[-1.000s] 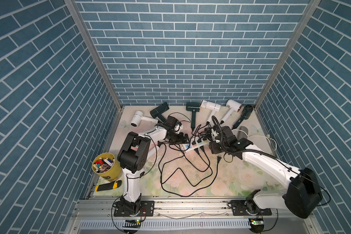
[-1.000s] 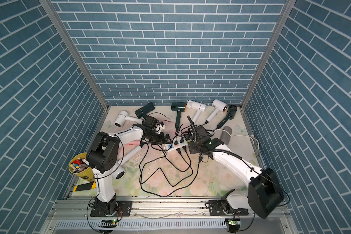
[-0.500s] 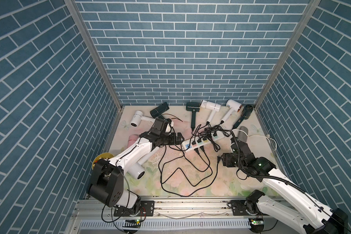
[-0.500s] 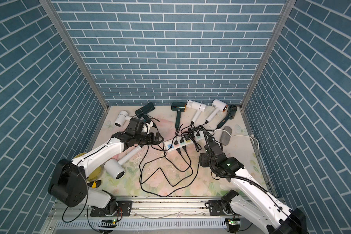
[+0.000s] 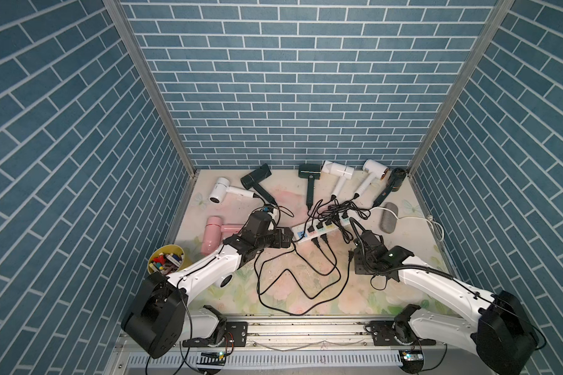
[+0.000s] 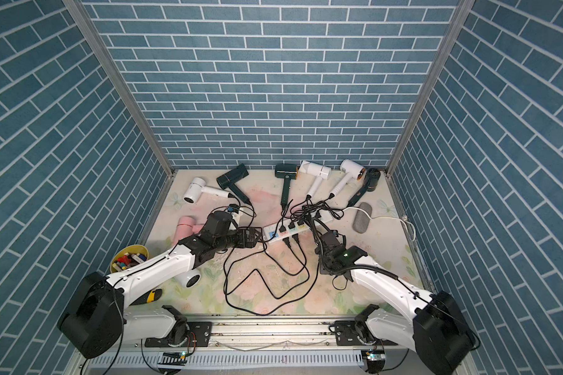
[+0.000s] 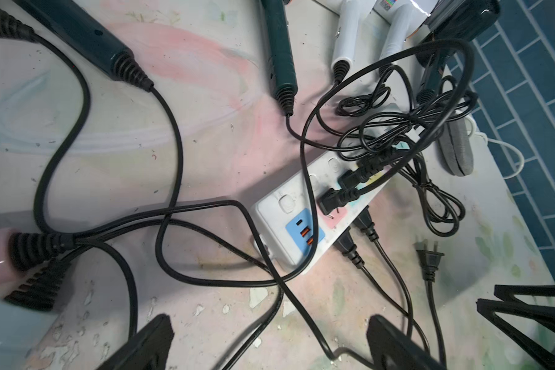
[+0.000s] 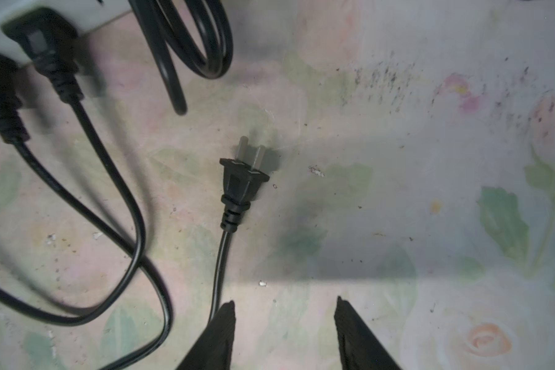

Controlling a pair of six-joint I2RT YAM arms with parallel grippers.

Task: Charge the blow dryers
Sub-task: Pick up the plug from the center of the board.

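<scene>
— Along the far edge of the worktop (image 5: 420, 233), what lies there?
— Six blow dryers (image 5: 337, 170); a pink blow dryer (image 5: 212, 233) lies by the left arm (image 5: 208, 269). Most cords (image 7: 85, 96) run to the white power strip (image 7: 271, 213).
— And the claws?
— Left claw (image 7: 269, 336): wide open, empty, over tangled cords. Right claw (image 8: 284, 301): half open, empty, with a loose plug (image 8: 242, 179) lying just ahead, its cord beside one finger.
— Risk?
— Closing now likely pinches cord, not plug; tugging the tangle could drag the strip.
</scene>
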